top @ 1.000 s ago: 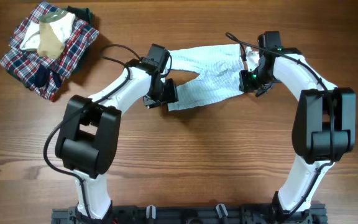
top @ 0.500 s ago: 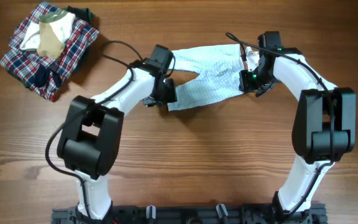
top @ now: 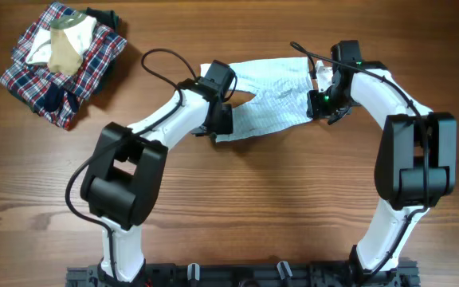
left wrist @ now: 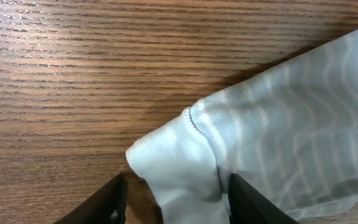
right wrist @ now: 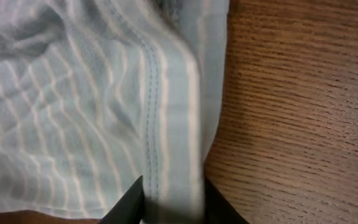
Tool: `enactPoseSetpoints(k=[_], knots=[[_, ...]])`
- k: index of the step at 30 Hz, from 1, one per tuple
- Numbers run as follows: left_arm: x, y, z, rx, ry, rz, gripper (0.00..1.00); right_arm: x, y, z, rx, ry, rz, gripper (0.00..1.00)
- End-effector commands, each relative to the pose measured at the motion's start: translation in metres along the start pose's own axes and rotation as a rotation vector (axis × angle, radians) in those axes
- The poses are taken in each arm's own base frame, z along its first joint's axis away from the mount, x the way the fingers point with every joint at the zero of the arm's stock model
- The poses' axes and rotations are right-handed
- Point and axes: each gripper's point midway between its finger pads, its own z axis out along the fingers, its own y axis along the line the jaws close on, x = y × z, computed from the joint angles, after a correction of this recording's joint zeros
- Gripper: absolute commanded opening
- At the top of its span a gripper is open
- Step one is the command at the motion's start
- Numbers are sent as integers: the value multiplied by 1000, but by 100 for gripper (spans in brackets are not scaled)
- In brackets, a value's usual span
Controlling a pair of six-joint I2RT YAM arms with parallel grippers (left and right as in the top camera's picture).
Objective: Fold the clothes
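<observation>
The clothes [top: 271, 97], a small pale blue-white striped garment, lie stretched out flat on the wooden table between my two arms. My left gripper [top: 220, 121] is at the garment's lower left corner. In the left wrist view that corner [left wrist: 173, 162] sits between the two black fingers [left wrist: 112, 202], with bare wood showing beside the left one; the gripper [left wrist: 176, 204] is open. My right gripper [top: 323, 104] is at the garment's right edge. In the right wrist view it [right wrist: 173, 206] is slightly open around the stitched hem [right wrist: 166, 124].
A red-navy-white plaid garment [top: 86, 68] with a beige-cream garment [top: 64, 48] on it lies heaped at the back left corner. A black cable [top: 156, 60] loops over the table beside the left arm.
My left gripper has stayed at the garment's lower left corner, and its fingers have drawn a little closer together. The right arm and the hem between its fingers have stayed put.
</observation>
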Motion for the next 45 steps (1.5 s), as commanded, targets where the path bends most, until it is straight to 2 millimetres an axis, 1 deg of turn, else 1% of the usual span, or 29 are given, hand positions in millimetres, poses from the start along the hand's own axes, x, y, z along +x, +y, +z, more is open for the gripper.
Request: enactPoseSetpoints(k=[1,3,4,7,8,10,13,15,16,17,18,24,26,30,33,37,40,41,43,45], knots=[[27,9,37,-30,116,18,47,14,0,13,-6,55,19,25],[26,8,36,-29,113,18,37,14,0,13,-6,55,19,25],[26,8,36,-29,114,18,34,14,0,13,-6,56,20,24],[27,9,36,-31,118,18,33,14,0,13,-6,56,30,24],[27,9,36,-32,118,18,30,14,0,13,-5,56,36,24],[28,9,36,-33,120,18,14,14,0,13,-6,57,36,23],[28,10,36,-35,123,18,11,14,0,13,-6,58,36,23],[29,10,35,-37,127,17,6,15,0,13,-6,60,40,19],[30,11,35,-40,131,17,4,15,0,13,-5,62,48,13],[32,12,34,-44,139,16,4,16,0,13,-5,64,58,7],[33,12,33,-48,145,16,4,17,0,13,-5,67,72,4],[32,19,14,-96,155,17,4,27,1,10,-4,108,127,4],[36,21,9,-104,169,16,4,32,2,10,-4,128,139,4],[51,29,5,-137,231,13,4,41,2,8,3,167,193,4],[57,31,3,-147,258,11,4,47,3,2,11,185,237,4],[64,34,-1,-157,290,9,4,50,7,-17,13,182,261,4],[67,30,-5,-134,298,6,4,52,10,-33,14,174,276,4],[61,26,-18,-113,264,8,4,48,13,-48,13,138,286,4],[54,21,-29,-90,221,12,4,43,14,-57,11,101,281,4],[41,15,-44,-59,149,16,4,34,16,-66,4,48,272,4]])
